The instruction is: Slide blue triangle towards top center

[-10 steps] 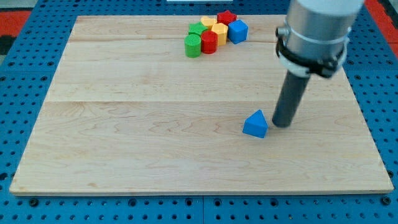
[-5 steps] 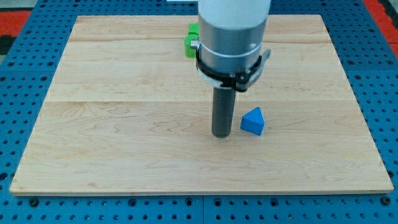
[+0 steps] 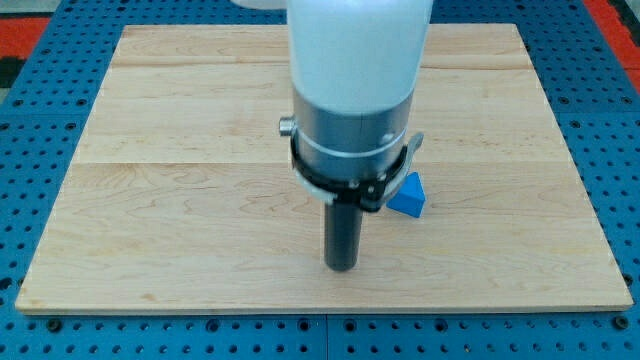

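The blue triangle (image 3: 409, 196) lies on the wooden board (image 3: 180, 200), right of the middle, partly hidden behind the arm's collar. My tip (image 3: 342, 266) rests on the board below and to the left of the triangle, apart from it. The arm's wide grey body covers the middle of the view's top and hides the cluster of blocks there.
The board sits on a blue perforated table (image 3: 40, 330). The cluster of green, red, yellow and blue blocks at the top centre is hidden behind the arm. The board's bottom edge runs just below my tip.
My tip has swung from the triangle's right side to its left and then down towards the view's bottom. The triangle has barely moved. The arm now hides the block cluster.
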{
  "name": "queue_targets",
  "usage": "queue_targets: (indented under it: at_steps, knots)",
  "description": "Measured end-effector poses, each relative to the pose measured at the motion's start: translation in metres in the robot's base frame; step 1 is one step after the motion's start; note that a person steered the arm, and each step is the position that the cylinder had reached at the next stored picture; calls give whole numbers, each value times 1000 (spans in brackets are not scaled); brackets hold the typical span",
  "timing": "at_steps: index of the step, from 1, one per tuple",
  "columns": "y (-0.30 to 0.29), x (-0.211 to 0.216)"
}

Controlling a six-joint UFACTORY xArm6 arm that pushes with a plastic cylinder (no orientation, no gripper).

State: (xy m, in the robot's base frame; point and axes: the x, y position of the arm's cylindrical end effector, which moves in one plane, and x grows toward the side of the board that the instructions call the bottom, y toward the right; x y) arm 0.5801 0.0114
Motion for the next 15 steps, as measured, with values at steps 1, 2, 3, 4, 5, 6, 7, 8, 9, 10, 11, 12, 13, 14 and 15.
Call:
queue_targets:
  at_steps: [1, 2, 3, 4, 5, 6, 7, 8, 9, 10, 11, 12, 13, 14, 15]
  knots:
    - [12, 19]
    - [66, 2]
    - [72, -19]
    - [96, -40]
    - [104, -49]
    - [108, -73]
    - [101, -103]
    - [93, -117]
    - [93, -114]
    - [90, -95]
    - [85, -67]
    - [68, -58]
    - [25, -59]
    - [-31, -63]
    - [-85, -91]
